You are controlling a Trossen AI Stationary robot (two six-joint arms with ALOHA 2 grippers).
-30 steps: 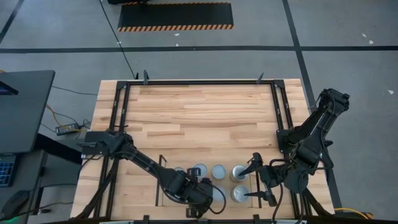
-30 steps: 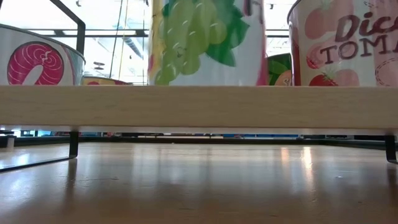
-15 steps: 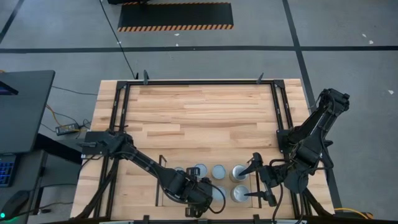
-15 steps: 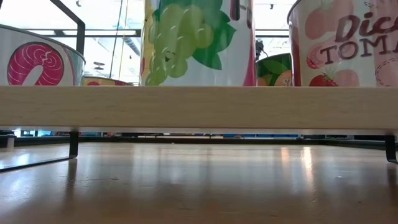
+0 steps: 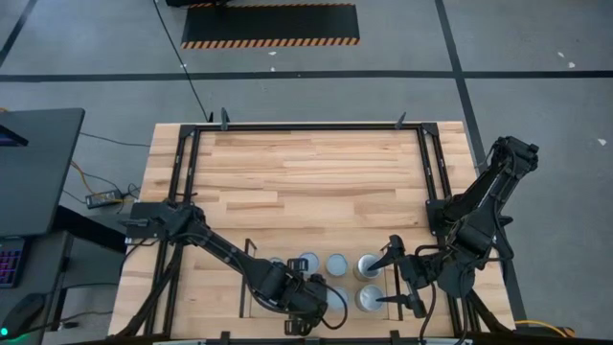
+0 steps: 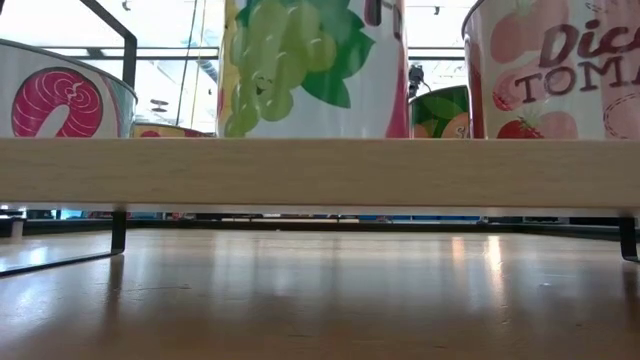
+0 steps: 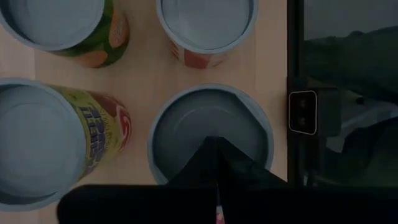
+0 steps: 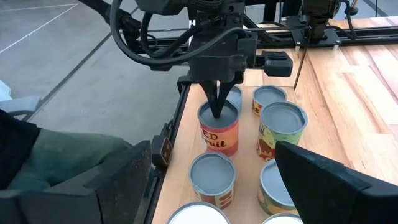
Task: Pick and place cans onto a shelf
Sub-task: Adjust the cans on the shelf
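Several cans already stand on the shelf at lower centre; clenched left end effector presses one top, right end effector spread, empty beside.

Even, bright light seen across table from above; shadows soft and short. Low view backlit by bright windows behind cans; pale glare streaked along tabletop, near wood slightly soft. Left wrist view dimmer, bluish; gripper shown as dark blurred mass. Right wrist view well lit, own fingers out of focus.
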